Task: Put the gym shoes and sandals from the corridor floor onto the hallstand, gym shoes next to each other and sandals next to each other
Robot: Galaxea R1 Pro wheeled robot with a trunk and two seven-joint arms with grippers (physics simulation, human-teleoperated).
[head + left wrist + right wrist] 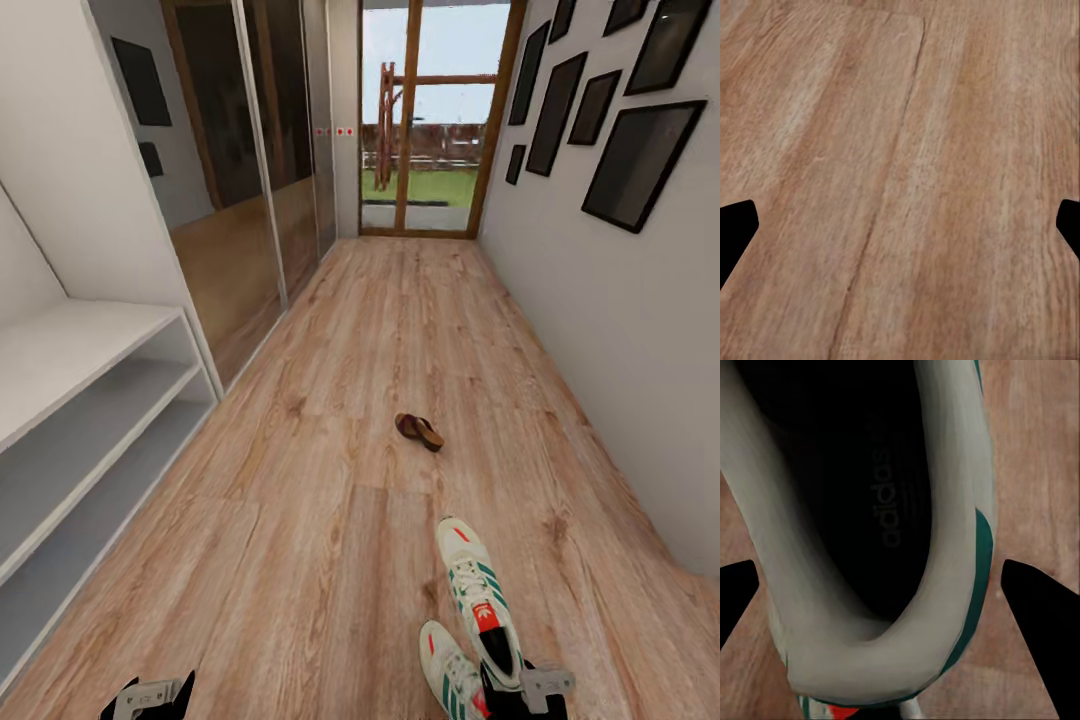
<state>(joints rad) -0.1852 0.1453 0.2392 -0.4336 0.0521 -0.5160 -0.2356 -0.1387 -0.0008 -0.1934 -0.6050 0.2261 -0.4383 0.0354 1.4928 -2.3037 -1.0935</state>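
Two white gym shoes with teal stripes lie on the corridor floor (pixel 380 330) at the lower right, one (pixel 478 592) ahead of the other (pixel 450 675), both toes pointing away. My right gripper (pixel 530 688) hangs open over the heel of the farther shoe. In the right wrist view the gripper (pixel 889 592) straddles that shoe's dark opening (pixel 855 495), fingers apart on either side. Two dark-brown sandals lie farther up the floor. The white hallstand (pixel 80 350) runs along the left wall. My left gripper (pixel 150 693) (pixel 904 221) is open over bare planks.
Mirrored sliding doors (pixel 250 200) follow the hallstand on the left. A glass door (pixel 435 120) closes the corridor's far end. The right wall (pixel 620 330) carries dark framed pictures and runs close to the gym shoes. Open floor lies between the shoes and the hallstand.
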